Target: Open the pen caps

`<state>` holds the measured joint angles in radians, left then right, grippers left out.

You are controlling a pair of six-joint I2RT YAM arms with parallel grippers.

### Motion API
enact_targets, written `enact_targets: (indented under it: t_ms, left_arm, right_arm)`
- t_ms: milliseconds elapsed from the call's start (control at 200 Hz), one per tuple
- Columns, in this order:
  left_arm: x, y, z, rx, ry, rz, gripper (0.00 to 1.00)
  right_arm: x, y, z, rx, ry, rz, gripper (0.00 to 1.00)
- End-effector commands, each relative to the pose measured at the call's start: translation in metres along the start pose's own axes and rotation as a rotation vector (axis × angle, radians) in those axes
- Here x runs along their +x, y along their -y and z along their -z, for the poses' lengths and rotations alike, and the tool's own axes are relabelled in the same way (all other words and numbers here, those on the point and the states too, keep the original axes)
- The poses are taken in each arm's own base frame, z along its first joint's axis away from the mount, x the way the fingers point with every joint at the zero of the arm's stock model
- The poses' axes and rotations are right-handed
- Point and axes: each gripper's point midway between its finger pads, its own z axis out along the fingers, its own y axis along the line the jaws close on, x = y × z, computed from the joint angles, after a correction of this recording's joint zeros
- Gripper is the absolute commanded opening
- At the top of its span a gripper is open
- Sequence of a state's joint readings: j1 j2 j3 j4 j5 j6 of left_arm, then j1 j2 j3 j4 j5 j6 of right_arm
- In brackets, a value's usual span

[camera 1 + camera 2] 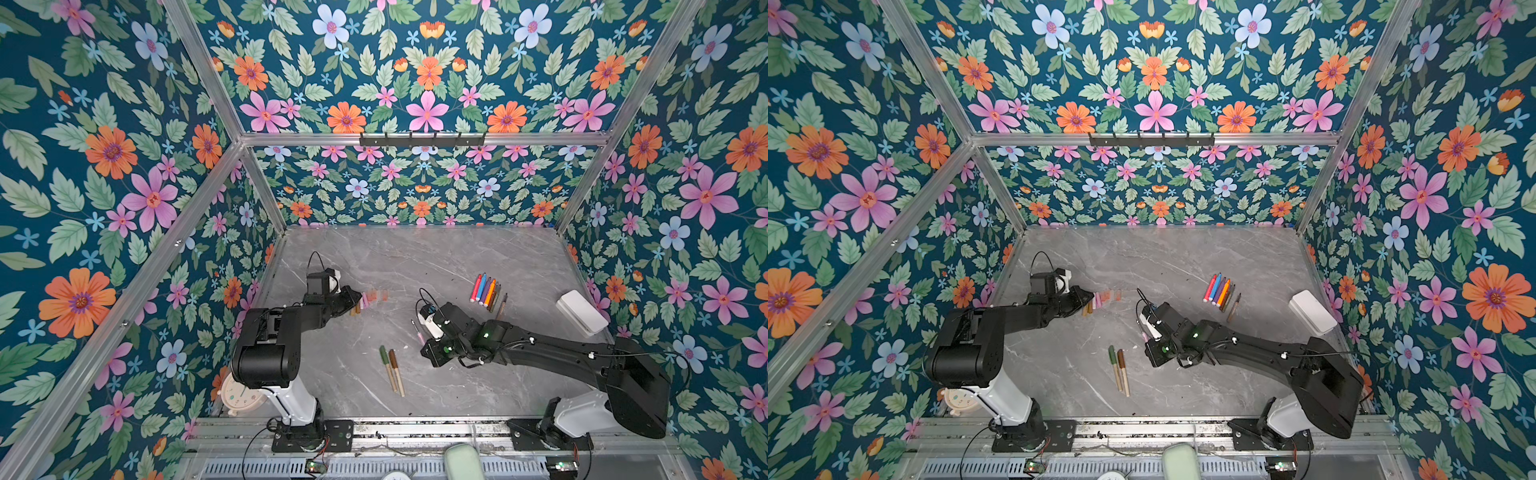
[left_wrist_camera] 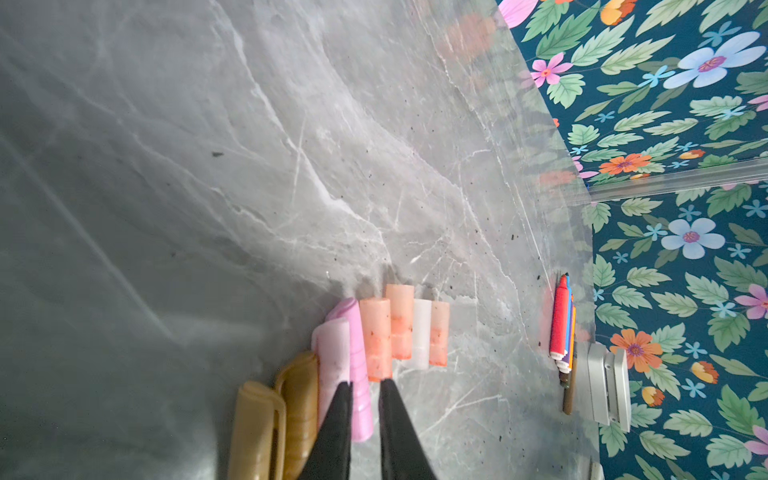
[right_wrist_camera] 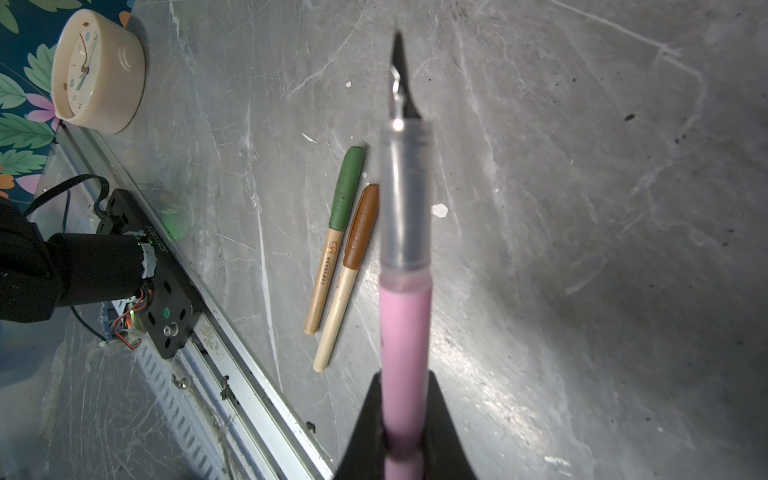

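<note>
Several loose pen caps [image 2: 376, 340] lie side by side on the grey table: tan, brown, pink, pale orange and one whitish. In both top views they sit left of centre [image 1: 370, 298] [image 1: 1104, 297]. My left gripper [image 2: 365, 382] hovers at the near end of a pink cap [image 2: 357, 345], jaws shut to a sliver and gripping nothing. My right gripper [image 3: 405, 378] is shut on a pink pen [image 3: 405, 316] with a bare nib and no cap, also visible from above [image 1: 417, 332]. A green-capped pen [image 3: 347, 191] and a brown-capped pen [image 3: 361, 228] lie together near the table's front.
A bundle of bright pens [image 1: 484, 291] lies at the right back, with a white box [image 1: 582, 311] beyond it by the right wall. A cream clock [image 1: 237, 392] stands at the front left corner. A metal rail [image 1: 415, 428] runs along the front edge.
</note>
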<state>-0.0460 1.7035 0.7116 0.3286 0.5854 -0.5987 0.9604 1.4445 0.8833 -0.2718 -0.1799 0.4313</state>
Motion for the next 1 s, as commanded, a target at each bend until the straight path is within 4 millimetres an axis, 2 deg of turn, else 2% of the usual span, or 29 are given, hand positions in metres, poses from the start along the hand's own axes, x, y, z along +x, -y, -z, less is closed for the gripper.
enact_targets:
  t_ms: [0, 135, 380, 705, 995]
  left_arm:
    - [-0.005, 0.004, -0.002, 0.026, 0.011, -0.016, 0.17]
    - [-0.005, 0.006, -0.002, 0.032, 0.014, -0.013, 0.17]
    - [-0.013, 0.022, 0.004, 0.094, 0.059, -0.016, 0.17]
    - [-0.006, 0.017, -0.008, 0.122, 0.036, 0.020, 0.17]
    - [-0.005, 0.014, -0.010, 0.117, 0.035, 0.022, 0.17]
  right_arm:
    - [-0.003, 0.000, 0.003, 0.005, 0.012, 0.011, 0.00]
    - [-0.002, 0.000, 0.004, 0.005, 0.014, 0.013, 0.00]
    - [-0.002, 0.001, 0.003, 0.004, 0.016, 0.010, 0.00]
    - [0.002, 0.002, 0.005, 0.009, 0.017, 0.010, 0.00]
    - [0.002, 0.003, 0.004, 0.012, 0.016, 0.010, 0.00]
